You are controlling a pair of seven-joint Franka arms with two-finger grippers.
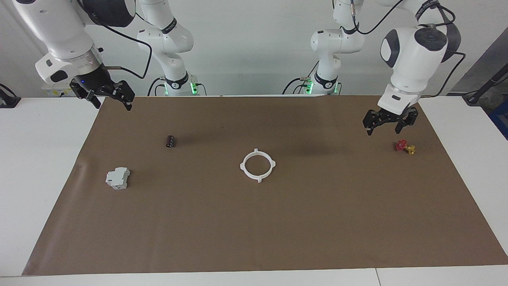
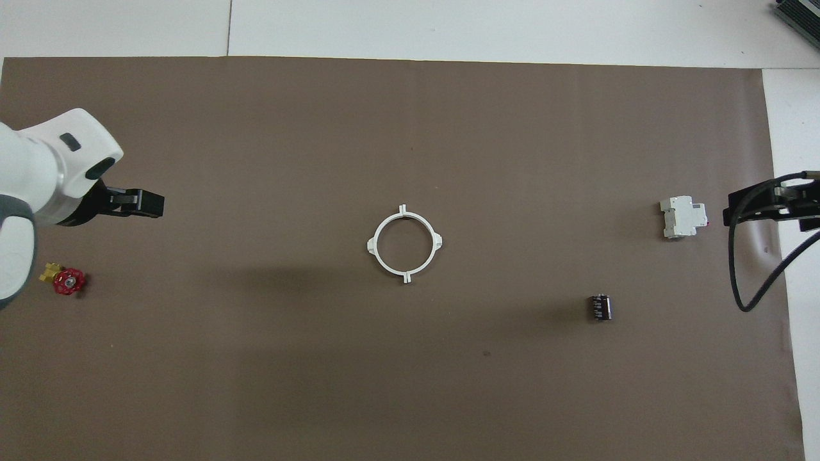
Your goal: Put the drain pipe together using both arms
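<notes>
The drain pipe (image 1: 243, 169) lies flat in the middle of the brown mat as one closed white ring with four outer tabs; it also shows in the overhead view (image 2: 373, 244). No gripper touches it. My left gripper (image 1: 382, 131) is open and empty. It hangs over the mat toward the left arm's end, close to a small red and yellow valve, and shows in the overhead view (image 2: 150, 203). My right gripper (image 1: 112, 104) is open and empty. It waits in the air over the mat's edge at the right arm's end, and shows in the overhead view (image 2: 737, 214).
The red and yellow valve (image 1: 403, 145) (image 2: 68, 282) lies at the left arm's end. A grey-white boxy block (image 1: 117, 177) (image 2: 682, 217) and a small black cylinder (image 1: 170, 141) (image 2: 600, 307) lie at the right arm's end. The brown mat (image 1: 254, 238) covers most of the white table.
</notes>
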